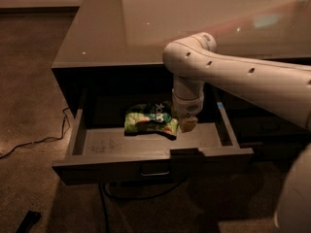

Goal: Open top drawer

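Drawer [104, 168] is seen pulled well out from under the desk [107, 33], with its floor exposed and its handle [155, 169] at the centre of the front panel. The opening is judged essentially done.

The remaining risk is judged to lie in the withdrawal. The tool [188, 124] is hung inside the drawer, low over the floor, just beside the bag [149, 120] and behind the front panel. If it were drawn straight toward the front, the panel could be caught and the drawer jerked. If it were swung toward the bag, the bag could be dragged or crushed. A lift clear of the walls would be called for first.

Whether the tool is open or closed cannot be told. Nothing is seen gripped in it, and contact with the bag cannot be ruled out.
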### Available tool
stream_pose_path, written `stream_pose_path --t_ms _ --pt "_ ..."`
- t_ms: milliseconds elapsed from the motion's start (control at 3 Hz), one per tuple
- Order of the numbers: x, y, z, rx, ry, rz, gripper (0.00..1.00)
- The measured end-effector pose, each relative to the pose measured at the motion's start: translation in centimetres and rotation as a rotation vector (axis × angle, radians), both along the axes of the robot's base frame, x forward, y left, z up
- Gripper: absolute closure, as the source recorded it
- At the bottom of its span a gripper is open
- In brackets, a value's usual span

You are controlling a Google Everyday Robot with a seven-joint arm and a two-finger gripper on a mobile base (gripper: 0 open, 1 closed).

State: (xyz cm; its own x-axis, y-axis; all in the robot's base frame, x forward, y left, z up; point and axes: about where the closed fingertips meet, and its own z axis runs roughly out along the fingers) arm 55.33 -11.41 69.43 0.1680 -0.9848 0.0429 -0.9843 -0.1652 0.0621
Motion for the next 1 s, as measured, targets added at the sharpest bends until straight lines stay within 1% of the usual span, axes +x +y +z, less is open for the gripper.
stream_pose_path --t_ms 333,667,1000 --pt "0.7 0.9 -2.3 -0.028 0.045 0.019 1.0" --pt "0.7 1.3 -4.5 -0.076 0.087 0.031 1.0" --pt "0.5 1.2 -5.6 -0.128 0.107 0.027 1.0"
